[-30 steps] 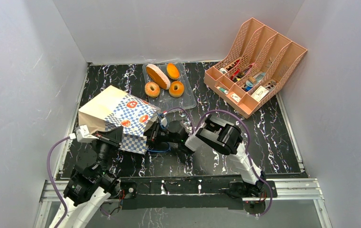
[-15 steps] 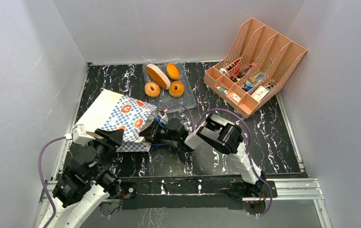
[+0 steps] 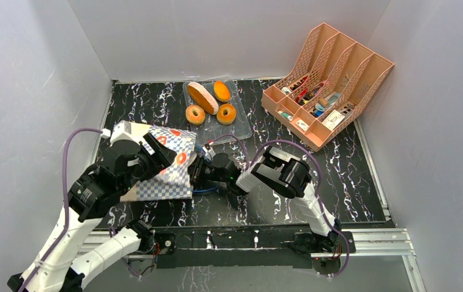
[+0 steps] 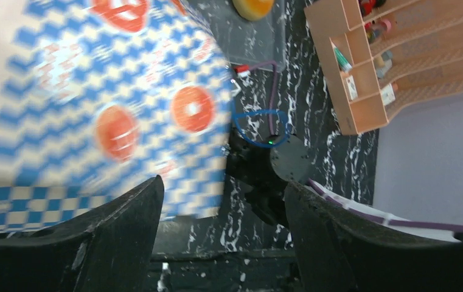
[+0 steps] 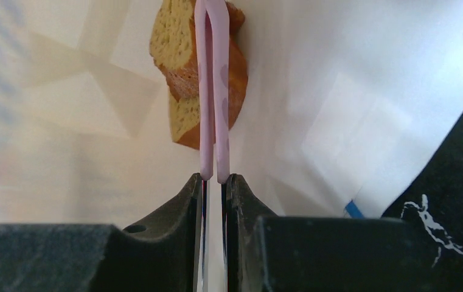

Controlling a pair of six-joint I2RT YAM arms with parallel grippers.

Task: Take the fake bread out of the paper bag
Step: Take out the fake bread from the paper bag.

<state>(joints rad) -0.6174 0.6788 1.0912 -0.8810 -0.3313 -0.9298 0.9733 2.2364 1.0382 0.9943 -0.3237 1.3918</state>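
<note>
The paper bag (image 3: 169, 170) lies on its side on the black marble table, checkered face up, mouth to the right. My left gripper (image 3: 151, 156) hovers over it, open and empty; in the left wrist view the bag (image 4: 95, 103) fills the upper left beyond my left gripper (image 4: 224, 182). My right gripper (image 3: 199, 171) is at the bag's mouth. In the right wrist view my right gripper (image 5: 215, 177) is shut on pink tongs (image 5: 213, 91), whose tips reach a toast slice of fake bread (image 5: 183, 79) inside the bag (image 5: 64, 121). More fake bread (image 3: 202, 97) lies on a tray.
A clear plastic tray (image 3: 241, 129) behind the bag holds a loaf, two ring donuts (image 3: 195, 114) and a bun (image 3: 221, 90). A pink lattice organizer (image 3: 329, 85) stands at the back right. The bag's blue cord handle (image 4: 259, 128) lies by the right wrist. Grey walls enclose the table.
My left gripper opened as it turned above the bag. The bag dropped flatter onto the table. The right arm barely moved.
</note>
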